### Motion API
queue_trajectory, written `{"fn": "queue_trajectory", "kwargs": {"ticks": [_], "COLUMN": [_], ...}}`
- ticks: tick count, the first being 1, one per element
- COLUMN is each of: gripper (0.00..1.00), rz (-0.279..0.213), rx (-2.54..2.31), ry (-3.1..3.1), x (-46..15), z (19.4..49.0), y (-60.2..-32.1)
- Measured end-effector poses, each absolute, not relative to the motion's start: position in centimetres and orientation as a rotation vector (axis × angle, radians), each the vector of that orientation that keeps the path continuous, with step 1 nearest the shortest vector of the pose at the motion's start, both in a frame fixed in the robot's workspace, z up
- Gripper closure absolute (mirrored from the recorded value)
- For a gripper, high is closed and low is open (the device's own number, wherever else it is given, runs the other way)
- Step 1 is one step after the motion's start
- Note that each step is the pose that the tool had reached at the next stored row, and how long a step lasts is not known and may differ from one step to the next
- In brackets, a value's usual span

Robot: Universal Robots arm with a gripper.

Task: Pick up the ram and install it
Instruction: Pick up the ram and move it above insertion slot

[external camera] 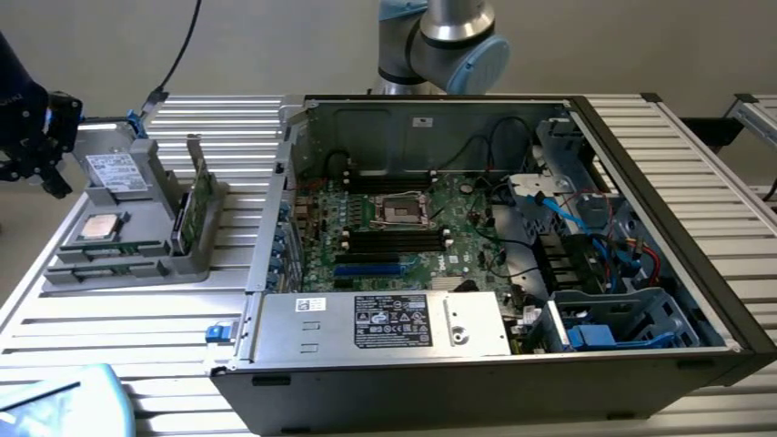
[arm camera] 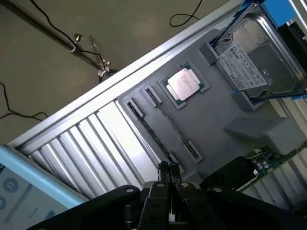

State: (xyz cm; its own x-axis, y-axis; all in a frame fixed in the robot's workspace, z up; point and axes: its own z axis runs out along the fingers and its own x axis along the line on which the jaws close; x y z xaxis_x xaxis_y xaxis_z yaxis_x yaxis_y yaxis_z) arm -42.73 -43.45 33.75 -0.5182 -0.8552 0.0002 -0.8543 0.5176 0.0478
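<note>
The ram (external camera: 116, 247) is a thin green stick lying in a slot at the front of the grey parts tray (external camera: 146, 214), at the exterior view's left. In the wrist view the ram (arm camera: 171, 126) shows edge-on between two grey end clips. My gripper (external camera: 51, 182) hangs beside the tray's far side, at the exterior view's left edge. Its dark fingers (arm camera: 168, 166) are pressed together with nothing between them, well above the tray and away from the ram.
The tray also holds a silver processor chip (arm camera: 184, 84), a hard drive (arm camera: 254, 57) and an upright green board with a bracket (external camera: 195, 208). The open computer case (external camera: 486, 228) with its motherboard fills the table's middle. A blue-edged tablet (external camera: 55, 401) lies at the front corner.
</note>
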Motion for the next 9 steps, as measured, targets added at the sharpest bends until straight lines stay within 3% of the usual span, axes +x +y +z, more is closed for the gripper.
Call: {"fn": "queue_trajectory", "kwargs": {"ticks": [9], "gripper": [0.90], "rz": [-0.062], "rx": [1.745], "ry": [-2.579], "x": [-42.73], "z": [33.11], "y": [-43.45]}}
